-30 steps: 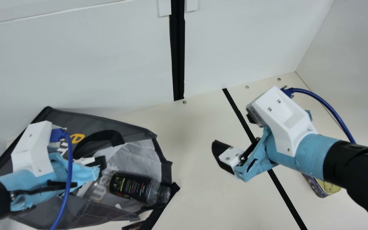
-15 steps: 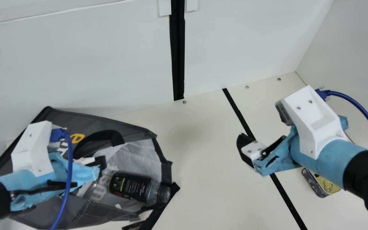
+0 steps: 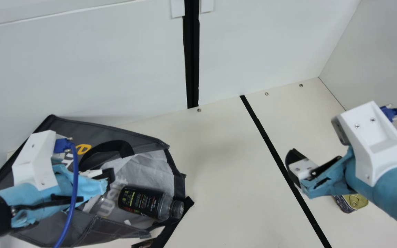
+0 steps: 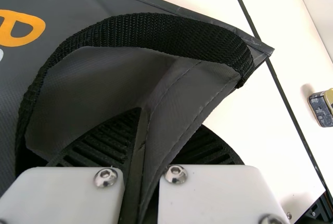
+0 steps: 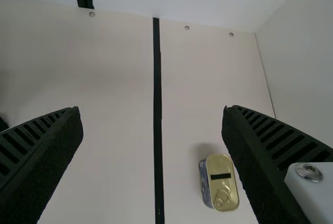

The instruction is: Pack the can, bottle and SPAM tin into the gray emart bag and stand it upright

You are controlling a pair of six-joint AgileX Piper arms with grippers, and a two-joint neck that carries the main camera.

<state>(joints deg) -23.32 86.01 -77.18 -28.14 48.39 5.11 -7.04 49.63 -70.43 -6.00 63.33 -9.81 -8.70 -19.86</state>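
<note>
Item 1, bag [image 3: 81,128], gray, qty 1: laid on its side on table [image 3: 226,172], mouth open; not yet stood upright. Its fabric is clamped betw. the 2 fingers of L claw [image 4: 143,130], next to the handle [image 4: 156,30].

Item 2, bottle [image 3: 141,201], qty 1: laid flat inside the bag mouth, cap end toward the rim; counted as in, approx., though deeper seating is prob. needed.

Item 3, SPAM tin [image 5: 221,182], qty 1: unpacked, set on table by itself, R side, past the black strip [image 5: 158,130]. R claw [image 5: 152,108]: nothing held, 2 fingers well apart.

Item 4, can: status can't be confirmed.

Progress est.: partway. To be done: tin to be packed, bottle to be settled, bag to be raised upright.
</note>
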